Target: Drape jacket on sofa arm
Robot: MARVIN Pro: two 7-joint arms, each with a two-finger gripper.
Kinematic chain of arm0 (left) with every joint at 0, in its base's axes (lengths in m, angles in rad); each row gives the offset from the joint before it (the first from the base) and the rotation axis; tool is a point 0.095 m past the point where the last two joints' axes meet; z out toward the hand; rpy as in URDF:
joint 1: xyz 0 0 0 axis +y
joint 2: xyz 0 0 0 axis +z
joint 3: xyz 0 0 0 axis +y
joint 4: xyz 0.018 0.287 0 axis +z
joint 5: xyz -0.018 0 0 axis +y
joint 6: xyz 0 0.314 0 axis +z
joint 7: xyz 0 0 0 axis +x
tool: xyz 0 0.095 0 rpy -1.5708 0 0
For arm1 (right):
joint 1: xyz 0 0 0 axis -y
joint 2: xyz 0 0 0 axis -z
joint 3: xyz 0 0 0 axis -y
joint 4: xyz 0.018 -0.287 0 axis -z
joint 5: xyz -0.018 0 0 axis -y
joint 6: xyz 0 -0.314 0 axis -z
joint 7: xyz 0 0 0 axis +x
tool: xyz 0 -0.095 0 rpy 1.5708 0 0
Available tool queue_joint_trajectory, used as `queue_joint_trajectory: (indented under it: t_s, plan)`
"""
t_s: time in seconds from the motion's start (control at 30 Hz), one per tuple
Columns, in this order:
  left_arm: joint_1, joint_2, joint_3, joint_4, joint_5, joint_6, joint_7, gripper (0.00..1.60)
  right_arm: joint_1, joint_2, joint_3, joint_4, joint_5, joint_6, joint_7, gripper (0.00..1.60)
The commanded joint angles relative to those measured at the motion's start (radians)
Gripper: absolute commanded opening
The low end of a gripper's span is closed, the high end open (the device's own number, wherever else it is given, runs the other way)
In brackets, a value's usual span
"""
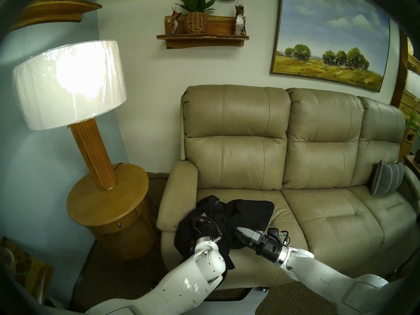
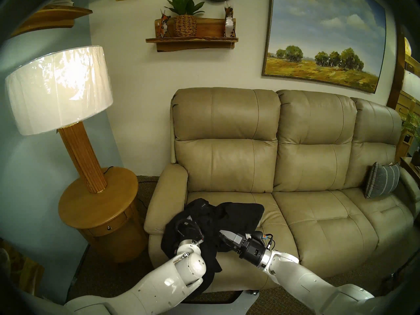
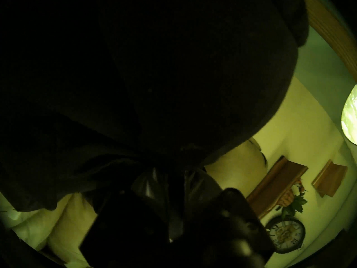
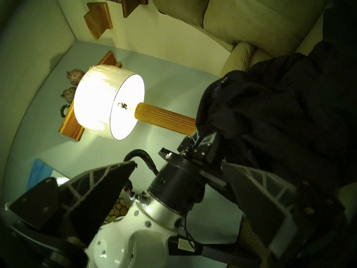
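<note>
Head stereo left view: the black jacket (image 1: 229, 219) lies bunched on the sofa's leftmost seat, one edge lapping over the front end of the sofa arm (image 1: 177, 194). Right wrist view: the left end effector (image 4: 203, 139) is pinched tight on a fold of the jacket. The right end effector (image 1: 239, 233) stands wide, holding nothing, just beside the fabric's right edge.

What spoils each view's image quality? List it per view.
Head views: fisheye bending, dark rim, lamp shade blown out. Left wrist: jacket blacks out most of the frame, green cast. Right wrist: lamp glare, green tint, jacket nearly detailless.
</note>
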Motion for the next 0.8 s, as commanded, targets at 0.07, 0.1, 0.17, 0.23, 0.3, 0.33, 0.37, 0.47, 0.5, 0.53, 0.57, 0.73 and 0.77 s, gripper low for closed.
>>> queue_joint_trajectory:
  t_s: [0.07, 0.1, 0.17, 0.23, 0.3, 0.33, 0.37, 0.47, 0.5, 0.53, 0.57, 0.73, 0.77]
  plan:
    - [-0.016, 0.089, -0.158, -0.129, 0.016, -0.091, -0.146, 0.00, -0.003, 0.005, 0.003, -0.038, 0.003, 0.005, 0.004, 1.60]
    - [-0.017, 0.100, -0.174, -0.133, 0.017, -0.104, -0.149, 0.00, -0.003, 0.006, 0.003, -0.040, 0.003, 0.006, 0.004, 1.60]
    - [-0.011, 0.113, -0.216, -0.148, 0.013, -0.139, -0.181, 0.00, -0.006, 0.009, 0.004, -0.049, 0.004, 0.009, 0.003, 1.60]
    - [-0.002, 0.117, -0.252, -0.157, 0.003, -0.175, -0.204, 0.00, -0.011, 0.014, 0.005, -0.061, 0.005, 0.012, 0.001, 1.60]
    - [0.004, 0.116, -0.293, -0.146, -0.008, -0.226, -0.232, 0.00, -0.017, 0.020, 0.007, -0.075, 0.006, 0.015, -0.002, 1.60]
    - [0.004, 0.120, -0.307, -0.139, -0.022, -0.246, -0.239, 0.00, -0.020, 0.023, 0.008, -0.083, 0.007, 0.016, -0.004, 1.60]
    - [0.000, 0.128, -0.316, -0.119, -0.032, -0.258, -0.245, 0.00, -0.022, 0.024, 0.009, -0.087, 0.008, 0.017, -0.006, 1.60]
    - [-0.006, 0.124, -0.378, -0.084, -0.057, -0.319, -0.248, 0.00, -0.034, 0.034, 0.014, -0.113, 0.011, 0.020, -0.016, 1.60]
    - [-0.012, 0.124, -0.392, -0.069, -0.059, -0.330, -0.244, 0.00, -0.041, 0.039, 0.017, -0.126, 0.013, 0.021, -0.022, 1.60]
    - [-0.017, 0.122, -0.401, -0.052, -0.059, -0.344, -0.242, 0.00, -0.044, 0.042, 0.019, -0.134, 0.014, 0.022, -0.026, 1.60]
    - [-0.026, 0.117, -0.408, -0.028, -0.059, -0.362, -0.235, 0.00, -0.051, 0.047, 0.022, -0.148, 0.016, 0.023, -0.034, 1.60]
    - [-0.086, 0.088, -0.410, 0.099, -0.059, -0.426, -0.157, 0.00, -0.091, 0.072, 0.043, -0.226, 0.033, 0.027, -0.097, 1.60]
    - [-0.094, 0.090, -0.394, 0.119, -0.059, -0.428, -0.134, 0.00, -0.097, 0.077, 0.046, -0.239, 0.036, 0.027, -0.109, 1.60]
